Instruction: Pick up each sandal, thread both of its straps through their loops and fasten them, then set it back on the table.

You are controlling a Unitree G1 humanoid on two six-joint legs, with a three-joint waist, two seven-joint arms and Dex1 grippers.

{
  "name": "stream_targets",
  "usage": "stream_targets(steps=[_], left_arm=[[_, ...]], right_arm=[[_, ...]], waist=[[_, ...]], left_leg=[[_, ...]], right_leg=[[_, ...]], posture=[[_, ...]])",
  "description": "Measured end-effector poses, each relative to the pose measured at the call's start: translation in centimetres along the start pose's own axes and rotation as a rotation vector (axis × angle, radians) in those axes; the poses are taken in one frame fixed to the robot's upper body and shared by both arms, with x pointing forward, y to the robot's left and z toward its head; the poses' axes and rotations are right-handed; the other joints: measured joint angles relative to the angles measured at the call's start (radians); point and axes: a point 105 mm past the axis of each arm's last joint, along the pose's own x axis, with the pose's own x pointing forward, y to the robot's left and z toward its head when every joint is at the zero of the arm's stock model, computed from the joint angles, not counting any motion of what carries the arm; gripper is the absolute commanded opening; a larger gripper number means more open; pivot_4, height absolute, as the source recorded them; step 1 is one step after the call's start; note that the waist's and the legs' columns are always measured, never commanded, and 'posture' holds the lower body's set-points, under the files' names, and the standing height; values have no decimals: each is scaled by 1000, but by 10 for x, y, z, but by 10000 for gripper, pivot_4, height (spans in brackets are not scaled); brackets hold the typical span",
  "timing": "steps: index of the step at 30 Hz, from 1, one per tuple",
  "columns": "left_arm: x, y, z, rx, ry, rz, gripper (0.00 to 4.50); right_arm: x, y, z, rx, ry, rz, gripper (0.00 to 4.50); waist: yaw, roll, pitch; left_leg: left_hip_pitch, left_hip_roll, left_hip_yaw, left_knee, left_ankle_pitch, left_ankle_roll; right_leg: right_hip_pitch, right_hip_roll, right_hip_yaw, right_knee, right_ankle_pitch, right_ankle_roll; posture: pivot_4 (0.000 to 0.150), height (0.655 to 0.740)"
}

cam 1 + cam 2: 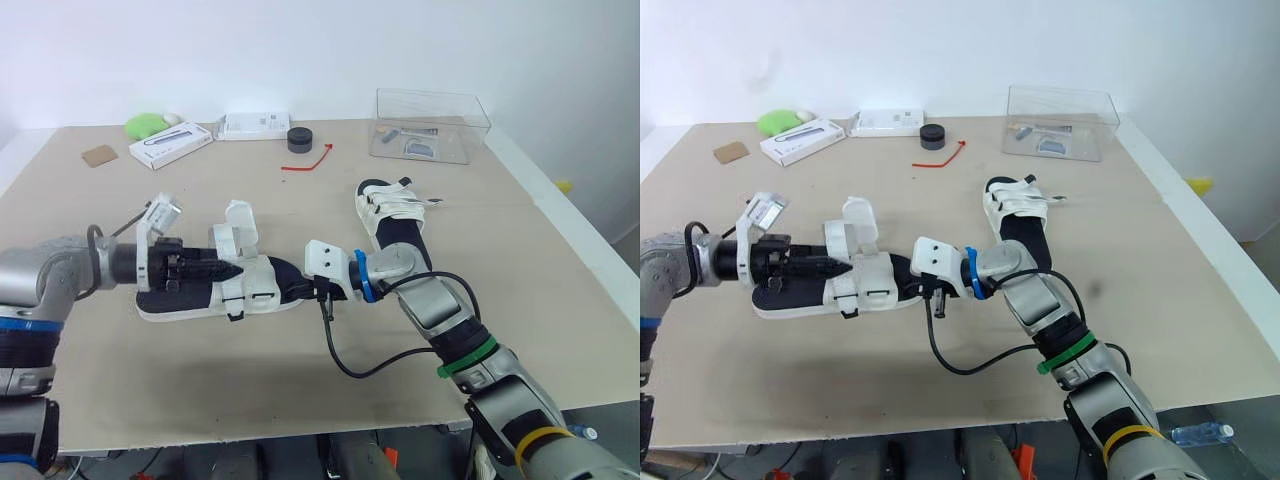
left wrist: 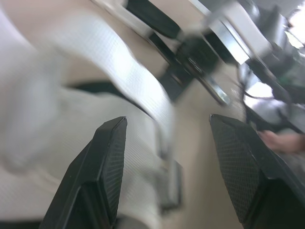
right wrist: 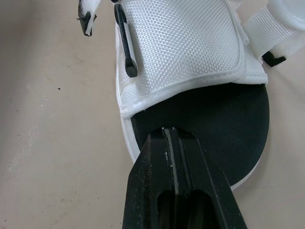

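A white sandal with a black footbed (image 1: 200, 298) lies flat on the table at centre left, its straps (image 1: 240, 232) undone and standing up. My left gripper (image 1: 226, 268) reaches in from the heel end and is open, its fingers (image 2: 112, 157) either side of a white strap (image 2: 124, 86). My right gripper (image 3: 169, 138) is shut with nothing between its fingers, the tip resting on the black footbed (image 3: 224, 119) at the toe end. A second white sandal (image 1: 390, 207) lies further back right, partly behind my right forearm.
At the back stand a clear plastic box (image 1: 430, 125), a white carton (image 1: 170, 145), a green object (image 1: 147, 124), a black puck (image 1: 300, 139), a red cord (image 1: 310, 160) and a brown card (image 1: 99, 155). The table's right edge (image 1: 570, 240) runs diagonally.
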Motion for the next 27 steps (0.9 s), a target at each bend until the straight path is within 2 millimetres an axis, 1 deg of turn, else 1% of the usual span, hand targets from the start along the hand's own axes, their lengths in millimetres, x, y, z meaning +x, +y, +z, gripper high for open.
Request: stream_targets(steps=[1,3,6,7,11,15,19,22,25,27], left_arm=[[1,2,0,-6,-6,2,25809],[4,5,-1,-17,-18,9,19343],[5,9,3,-26,-35,20,4497],[5,10,4,-26,-38,22,267],[5,8,6,-25,-40,10,267],[5,1,-8,-36,-2,-19,267],[7,-4,-14,-42,12,-36,267],[8,-7,-25,-53,32,-42,267],[8,-8,-29,-61,38,-44,267],[9,-12,-32,-59,43,-58,267]], right_arm=[[0,0,0,-1,-1,1,0],[0,0,0,-2,0,2,0],[0,0,0,-6,2,1,0],[0,0,0,-7,2,0,0],[0,0,0,-8,3,2,0],[-1,0,0,-9,5,4,0],[0,0,0,-9,3,4,0],[0,1,0,-8,1,6,0],[1,0,0,-9,0,6,0],[1,0,0,-10,-1,7,0]], waist=[[0,0,0],[0,0,0],[0,0,0],[0,0,0],[-1,0,0],[0,0,0],[0,0,0],[-1,0,0],[-1,0,0],[-1,0,0]], left_leg=[[0,0,0,0,0,0],[0,0,0,0,0,0],[0,0,0,0,0,0],[0,0,0,0,0,0],[0,0,0,0,0,0],[0,0,0,0,0,0],[0,0,0,0,0,0],[0,1,0,0,0,0],[0,1,0,0,0,0],[0,1,0,0,0,0]], right_leg=[[0,0,0,0,0,-1],[0,0,0,0,1,-2],[0,0,-1,0,1,-2],[0,0,-1,0,1,-2],[0,0,0,0,1,-2],[0,0,0,0,1,-2],[0,0,0,0,0,-2],[0,1,0,0,0,-1],[0,1,0,0,0,-1],[0,1,0,0,0,-1]], posture=[[1500,7261],[1500,7261],[1500,7261],[1500,7261],[1500,7261],[1500,7261],[1500,7261],[1500,7261],[1500,7261],[1500,7261]])
